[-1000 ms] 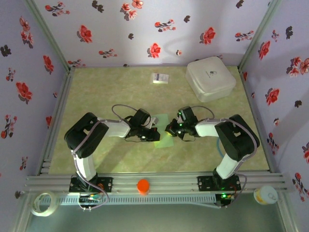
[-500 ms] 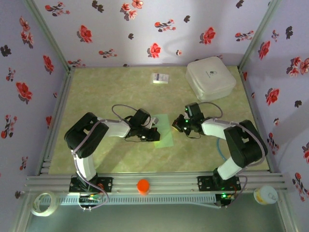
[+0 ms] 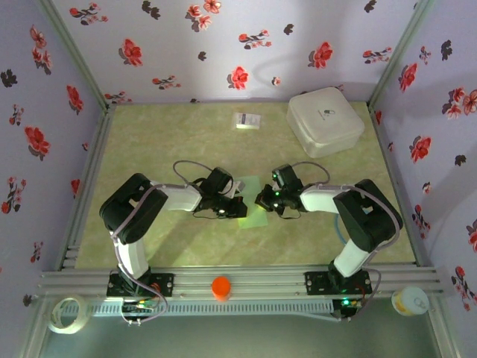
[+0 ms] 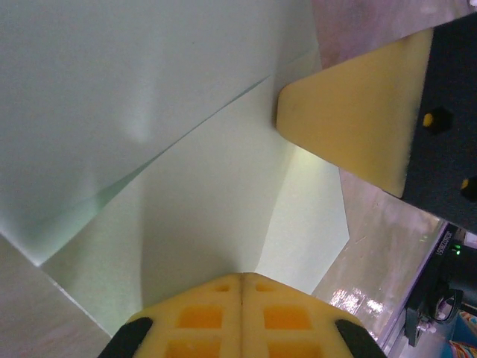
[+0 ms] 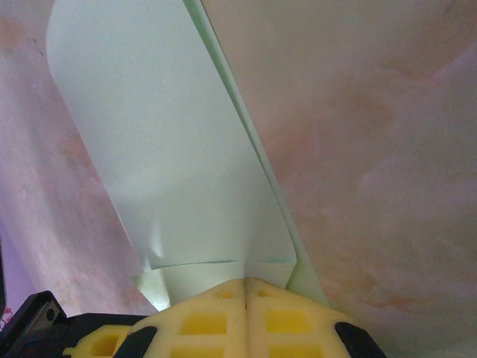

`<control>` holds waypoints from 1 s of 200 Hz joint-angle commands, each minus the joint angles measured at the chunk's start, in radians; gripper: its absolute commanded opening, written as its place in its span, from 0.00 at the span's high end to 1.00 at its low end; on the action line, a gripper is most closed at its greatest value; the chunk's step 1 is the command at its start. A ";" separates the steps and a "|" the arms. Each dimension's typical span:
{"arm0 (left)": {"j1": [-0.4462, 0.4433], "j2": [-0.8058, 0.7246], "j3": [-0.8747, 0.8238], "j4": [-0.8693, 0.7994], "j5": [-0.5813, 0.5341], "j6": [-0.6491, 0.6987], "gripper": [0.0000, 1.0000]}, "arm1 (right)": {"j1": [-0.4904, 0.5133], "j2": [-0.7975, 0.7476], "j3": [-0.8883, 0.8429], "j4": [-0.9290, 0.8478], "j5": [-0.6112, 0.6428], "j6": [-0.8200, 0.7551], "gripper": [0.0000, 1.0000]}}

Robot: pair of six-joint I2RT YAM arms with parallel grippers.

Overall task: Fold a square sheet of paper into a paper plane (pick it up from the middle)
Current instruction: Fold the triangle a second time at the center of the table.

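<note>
Mint-green, thin and already partly folded, the square sheet of paper lies mid-frame on the marbled green surface. The left fingers and right fingers are pressed fully together, tips at its opposite sides, apparently clamping nothing. Light, limp and easily creased, the sheet probably needs a gentle pinch at a folded edge.
</note>
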 commanded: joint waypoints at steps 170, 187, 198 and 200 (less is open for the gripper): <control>-0.027 0.047 0.050 -0.155 0.036 0.024 0.94 | -0.007 0.029 -0.054 -0.018 0.062 0.022 1.00; -0.027 0.021 0.035 -0.156 0.039 0.031 0.93 | -0.007 0.027 -0.054 -0.020 0.065 0.022 1.00; -0.027 0.012 0.031 -0.157 0.045 0.034 0.93 | -0.007 0.028 -0.053 -0.020 0.065 0.021 1.00; -0.027 0.011 0.031 -0.157 0.046 0.036 0.93 | -0.007 0.028 -0.052 -0.020 0.064 0.021 1.00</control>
